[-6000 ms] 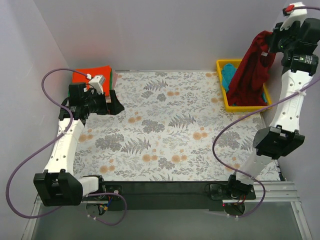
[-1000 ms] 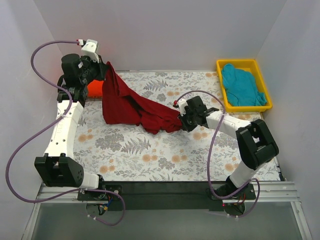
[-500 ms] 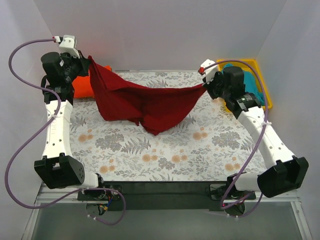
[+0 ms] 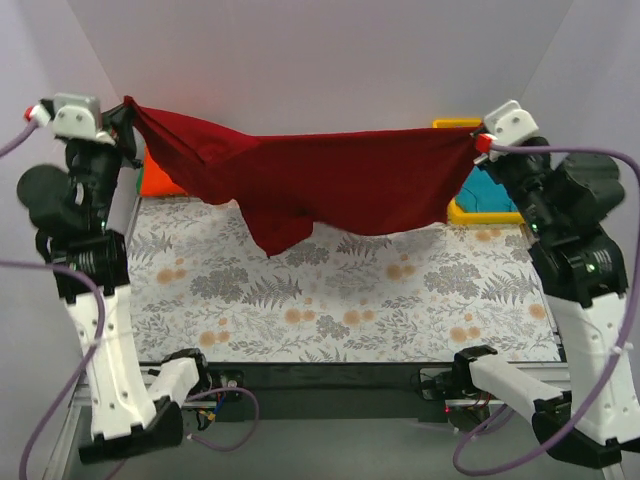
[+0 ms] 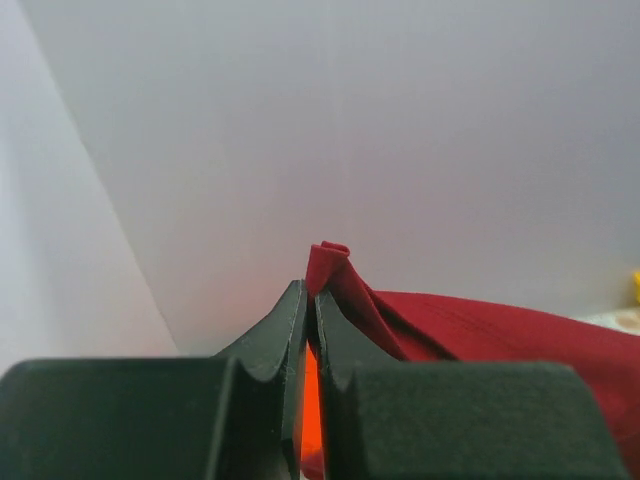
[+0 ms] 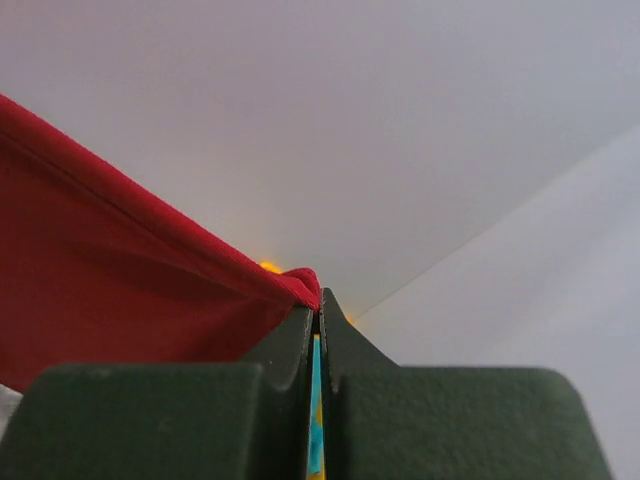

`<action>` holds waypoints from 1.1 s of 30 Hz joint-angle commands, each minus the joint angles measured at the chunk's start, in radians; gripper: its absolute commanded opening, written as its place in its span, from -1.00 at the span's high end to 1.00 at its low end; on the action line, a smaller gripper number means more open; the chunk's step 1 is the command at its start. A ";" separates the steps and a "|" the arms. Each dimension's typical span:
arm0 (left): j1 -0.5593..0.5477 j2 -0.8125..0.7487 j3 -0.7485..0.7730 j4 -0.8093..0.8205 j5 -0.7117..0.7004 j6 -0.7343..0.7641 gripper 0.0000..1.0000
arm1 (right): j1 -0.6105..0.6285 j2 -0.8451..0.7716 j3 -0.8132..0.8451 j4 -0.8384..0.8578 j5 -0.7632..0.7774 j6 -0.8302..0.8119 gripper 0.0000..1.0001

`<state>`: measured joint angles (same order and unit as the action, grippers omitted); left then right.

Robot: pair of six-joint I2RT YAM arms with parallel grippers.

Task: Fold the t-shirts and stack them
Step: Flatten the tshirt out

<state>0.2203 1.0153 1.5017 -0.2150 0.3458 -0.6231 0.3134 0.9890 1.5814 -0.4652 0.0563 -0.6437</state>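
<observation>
The dark red t-shirt point(image 4: 330, 180) hangs stretched wide in the air between both arms, high above the floral table, its lower edge sagging at centre-left. My left gripper point(image 4: 128, 108) is shut on its left corner point(image 5: 328, 262). My right gripper point(image 4: 476, 138) is shut on the right corner point(image 6: 300, 282). An orange-red t-shirt point(image 4: 155, 180) lies folded at the back left, a sliver of it showing between the left fingers point(image 5: 310, 400). A teal t-shirt point(image 4: 495, 190) lies in the yellow bin, mostly hidden by the red cloth.
The yellow bin point(image 4: 470, 212) sits at the back right corner of the table point(image 4: 350, 300). White walls close in at the back and both sides. Purple cables loop off both arms.
Both arms have risen and spread apart, lifting the dark red t-shirt off the table and pulling it taut; six seconds ago the right gripper alone held it above the bin.
</observation>
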 commanded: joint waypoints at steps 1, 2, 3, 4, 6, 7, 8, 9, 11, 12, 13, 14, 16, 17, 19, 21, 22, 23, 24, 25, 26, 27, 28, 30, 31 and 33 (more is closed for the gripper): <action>0.008 -0.133 -0.005 0.086 -0.148 0.084 1.00 | -0.007 -0.064 0.129 0.040 0.085 -0.036 0.97; 0.008 -0.153 -0.003 0.094 -0.165 0.098 1.00 | -0.007 -0.079 0.149 0.040 0.089 -0.039 0.97; 0.007 -0.193 0.000 0.100 -0.178 0.108 1.00 | -0.007 -0.087 0.173 0.042 0.091 -0.042 0.97; 0.007 -0.210 0.015 0.109 -0.183 0.117 1.00 | -0.007 -0.092 0.196 0.045 0.091 -0.045 0.97; 0.007 -0.233 0.038 0.115 -0.192 0.134 1.00 | -0.007 -0.101 0.265 0.048 0.089 -0.050 0.97; 0.007 -0.241 0.076 0.111 -0.203 0.141 1.00 | -0.007 -0.099 0.290 0.056 0.094 -0.051 0.97; 0.007 -0.241 0.093 0.106 -0.209 0.151 1.00 | -0.007 -0.092 0.343 0.060 0.099 -0.056 0.97; 0.005 -0.239 0.112 0.108 -0.220 0.158 1.00 | -0.007 -0.086 0.368 0.071 0.102 -0.060 0.97; 0.002 -0.222 0.155 0.118 -0.246 0.181 1.00 | -0.008 -0.064 0.416 0.083 0.102 -0.076 0.97; -0.001 -0.215 0.169 0.124 -0.251 0.190 1.00 | -0.007 -0.056 0.443 0.098 0.097 -0.085 0.97; -0.004 -0.207 0.179 0.134 -0.255 0.197 1.00 | -0.007 -0.047 0.450 0.106 0.096 -0.094 0.97; -0.009 -0.187 0.198 0.141 -0.252 0.201 1.00 | -0.008 -0.036 0.451 0.117 0.094 -0.100 0.97; -0.010 -0.166 0.210 0.137 -0.240 0.212 1.00 | -0.007 -0.030 0.425 0.158 0.083 -0.126 0.97; -0.012 -0.143 0.209 0.132 -0.229 0.212 1.00 | -0.007 -0.023 0.410 0.171 0.080 -0.131 0.97; -0.012 -0.126 0.187 0.105 -0.205 0.212 1.00 | -0.007 -0.018 0.344 0.200 0.065 -0.142 0.97; -0.012 -0.135 0.097 0.086 -0.136 0.209 1.00 | -0.008 -0.024 0.280 0.226 0.038 -0.142 0.97; -0.012 -0.144 0.057 0.079 -0.108 0.210 1.00 | -0.007 -0.029 0.185 0.235 0.025 -0.149 0.97; -0.012 -0.156 0.005 0.071 -0.041 0.207 1.00 | -0.007 -0.047 0.134 0.246 0.017 -0.155 0.97; -0.012 -0.182 -0.085 0.048 -0.007 0.209 1.00 | -0.007 -0.056 0.067 0.281 0.007 -0.160 0.97; -0.012 -0.193 -0.140 0.036 0.028 0.209 1.00 | -0.007 -0.073 -0.046 0.296 -0.001 -0.183 0.97; -0.012 -0.210 -0.190 0.031 0.053 0.206 1.00 | -0.007 -0.082 -0.116 0.312 -0.007 -0.194 0.97; -0.012 -0.228 -0.289 0.028 0.088 0.201 1.00 | -0.007 -0.088 -0.176 0.353 -0.021 -0.201 0.97; -0.012 -0.236 -0.334 0.029 0.102 0.200 1.00 | -0.007 -0.099 -0.231 0.370 -0.029 -0.214 0.97; -0.010 -0.239 -0.417 0.035 0.137 0.200 1.00 | -0.007 -0.099 -0.380 0.423 -0.049 -0.220 0.97; -0.012 -0.232 -0.490 0.043 0.153 0.201 1.00 | -0.007 -0.089 -0.426 0.437 -0.049 -0.220 0.97; -0.010 -0.209 -0.558 0.075 0.177 0.200 1.00 | -0.007 -0.069 -0.527 0.489 -0.085 -0.221 0.97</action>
<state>0.2073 0.8165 1.0008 -0.1749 0.4408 -0.4301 0.3134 0.9386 1.1164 -0.1497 0.0166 -0.8406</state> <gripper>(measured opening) 0.023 0.023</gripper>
